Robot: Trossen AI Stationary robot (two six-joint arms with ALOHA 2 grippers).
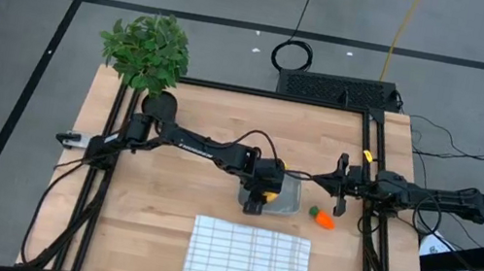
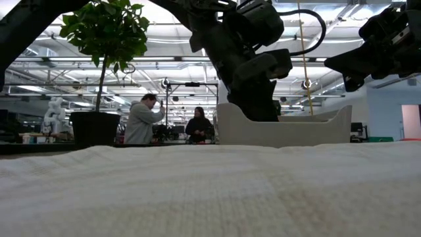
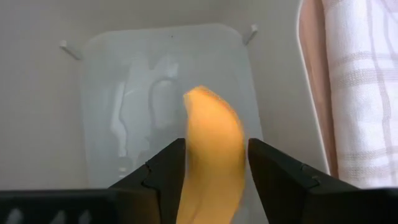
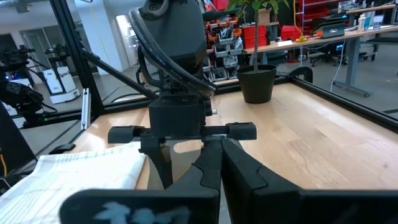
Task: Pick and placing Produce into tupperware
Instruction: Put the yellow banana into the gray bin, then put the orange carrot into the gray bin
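My left gripper (image 3: 214, 177) reaches down over the tupperware (image 3: 155, 81), a shallow translucent tray, and is shut on the yellow banana (image 3: 211, 124). In the high view my left gripper (image 1: 259, 196) stands at the tupperware's (image 1: 286, 200) left end. The orange carrot with green top (image 1: 322, 218) lies on the wood just right of the tray. I do not plainly see the lemon. My right gripper (image 4: 219, 155) is shut, holds nothing and hovers right of the tray (image 1: 342, 187). My left gripper pinches the banana between its two fingers (image 3: 165, 174), one on each side of its body (image 3: 214, 168). The fingers come from above, pointing down, and lie along the banana. Its free end (image 3: 202, 99) sticks out past the fingertips toward the tupperware's floor; whether it touches, I cannot tell.
A white checked cloth (image 1: 247, 264) lies at the near edge, just below the tray. A leafy potted plant (image 1: 148, 51) stands at the far left corner. Black frame rails (image 1: 373, 148) border the table. People stand in the room behind (image 2: 141, 118).
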